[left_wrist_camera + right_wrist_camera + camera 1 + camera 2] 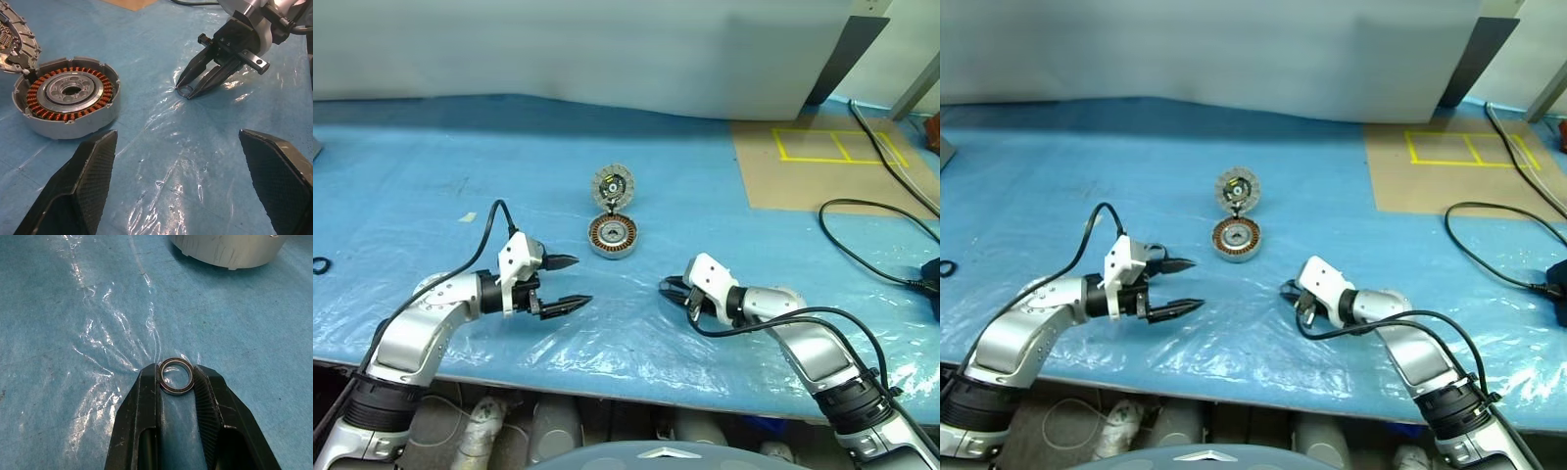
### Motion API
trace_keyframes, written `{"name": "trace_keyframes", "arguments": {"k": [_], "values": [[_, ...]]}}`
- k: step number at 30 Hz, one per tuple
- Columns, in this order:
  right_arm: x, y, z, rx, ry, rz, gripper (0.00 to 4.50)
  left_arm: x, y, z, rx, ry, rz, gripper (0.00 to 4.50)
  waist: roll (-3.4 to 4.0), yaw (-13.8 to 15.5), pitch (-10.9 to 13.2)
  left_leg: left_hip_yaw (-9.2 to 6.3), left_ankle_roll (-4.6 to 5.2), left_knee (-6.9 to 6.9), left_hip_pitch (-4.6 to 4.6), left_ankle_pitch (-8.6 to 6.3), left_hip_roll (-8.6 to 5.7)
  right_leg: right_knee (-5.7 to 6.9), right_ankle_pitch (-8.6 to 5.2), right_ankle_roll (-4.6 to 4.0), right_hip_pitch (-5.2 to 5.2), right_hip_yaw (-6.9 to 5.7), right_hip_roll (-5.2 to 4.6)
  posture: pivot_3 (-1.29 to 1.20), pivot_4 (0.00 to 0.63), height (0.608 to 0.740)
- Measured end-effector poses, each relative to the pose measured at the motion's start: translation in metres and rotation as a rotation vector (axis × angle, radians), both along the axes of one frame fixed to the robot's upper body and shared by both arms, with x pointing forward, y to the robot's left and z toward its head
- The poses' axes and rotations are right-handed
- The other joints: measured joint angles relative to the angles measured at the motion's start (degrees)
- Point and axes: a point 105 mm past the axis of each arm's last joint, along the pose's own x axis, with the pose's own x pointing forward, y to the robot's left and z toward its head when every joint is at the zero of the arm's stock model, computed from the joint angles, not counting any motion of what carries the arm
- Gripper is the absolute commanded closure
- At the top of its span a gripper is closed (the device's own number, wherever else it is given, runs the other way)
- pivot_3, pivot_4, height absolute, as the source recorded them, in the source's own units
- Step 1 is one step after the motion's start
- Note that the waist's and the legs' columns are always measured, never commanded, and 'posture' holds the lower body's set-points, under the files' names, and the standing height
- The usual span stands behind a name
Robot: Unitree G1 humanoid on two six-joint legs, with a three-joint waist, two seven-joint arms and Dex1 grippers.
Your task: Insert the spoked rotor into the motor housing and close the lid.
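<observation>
right hand – pinching thin ring | left hand – agape | motor housing – windings inside

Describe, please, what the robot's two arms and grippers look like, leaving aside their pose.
Both arms are rounded silver-gray shells with black ribbed joints near the body. Each wrist carries a white boxy block ahead of a black collar, and a black cable loops along each arm. The left gripper and right gripper each have two tapering black fingers; close up, the fingers show a woven texture and ridged inner pads.
</observation>
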Motion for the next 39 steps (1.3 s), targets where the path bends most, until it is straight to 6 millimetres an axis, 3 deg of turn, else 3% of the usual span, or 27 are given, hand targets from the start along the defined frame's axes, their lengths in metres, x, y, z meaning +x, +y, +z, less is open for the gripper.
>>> {"name": "trace_keyframes", "arguments": {"k": [9,11,16,19,29,39], "values": [[0.004,0.002,0.008,0.024,0.021,-0.025,3.91,0.001,0.002,-0.002,-0.002,-0.002,0.004,0.33,0.00,0.0,0.0,0.01,0.00,-0.01,-0.09,0.00,0.00,0.00,0.00,0.00,-0.09,0.00,0.00,0.00,0.150,0.740],[0.010,0.004,0.020,0.058,0.017,-0.035,3.91,0.000,0.002,-0.002,-0.002,-0.001,0.002,0.33,0.01,0.0,0.0,0.01,0.00,-0.01,-0.20,0.01,0.00,0.00,0.01,-0.01,-0.20,0.00,0.01,0.00,0.150,0.740],[0.025,0.033,0.072,0.161,-0.089,0.034,3.91,0.001,0.000,-0.002,-0.013,-0.009,0.001,0.33,0.01,-0.3,0.0,0.04,0.00,-0.08,-0.24,0.02,0.03,0.04,0.00,-0.03,-0.32,-0.01,0.03,0.00,0.150,0.740],[0.034,0.045,0.084,0.187,-0.123,0.052,3.91,0.002,0.001,-0.004,-0.016,-0.017,0.012,0.33,0.01,-0.2,0.0,0.05,-0.01,-0.09,-0.28,0.02,0.01,0.04,0.00,-0.03,-0.33,-0.02,0.02,0.00,0.150,0.740],[0.072,0.081,0.067,0.177,-0.153,0.041,3.91,0.009,0.005,-0.012,-0.014,-0.031,0.077,0.33,0.00,-0.3,0.0,0.06,-0.03,-0.04,-0.35,0.02,0.02,0.25,0.00,-0.04,-0.45,-0.02,0.01,0.00,0.150,0.740],[0.086,0.092,0.045,0.168,-0.112,0.033,3.91,0.009,0.003,-0.011,-0.021,-0.041,0.099,0.33,0.00,-0.3,0.0,0.06,-0.03,-0.02,-0.36,0.02,0.02,0.31,0.00,-0.04,-0.46,-0.02,0.01,0.00,0.150,0.740]]}}
